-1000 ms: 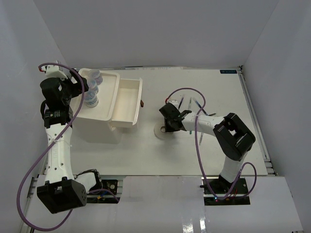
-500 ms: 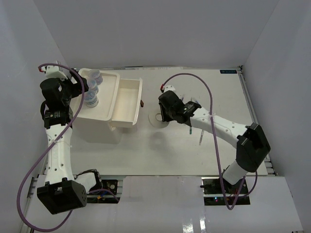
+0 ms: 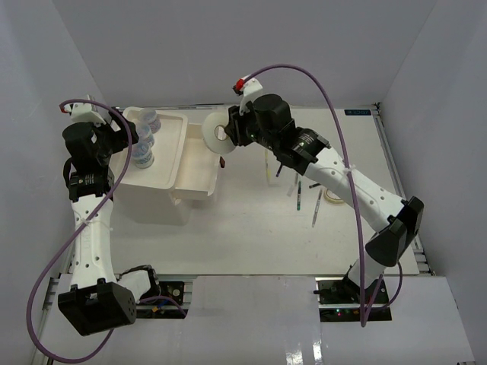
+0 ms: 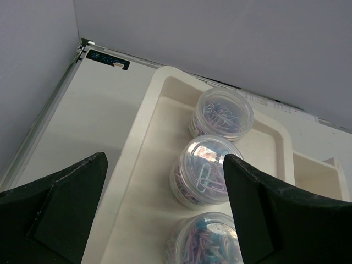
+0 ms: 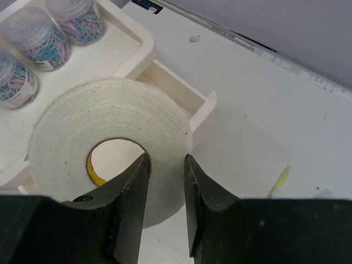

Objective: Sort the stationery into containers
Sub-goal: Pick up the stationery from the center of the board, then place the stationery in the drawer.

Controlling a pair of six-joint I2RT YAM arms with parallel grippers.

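**White table boxed in by pale walls under soft, even light**

The table was a flat matte white, closed in at the back and on both sides by plain, pale grey panels: the back wall, the left wall and the right wall. A thin metal rail ran along the table's right edge. A small dark label with light lettering sat at the far right corner, and a second label of the same kind showed at the far left corner in the left wrist view. Along the near edge a glossy white panel caught bright reflections. Shadows on the tabletop were faint and blurred.
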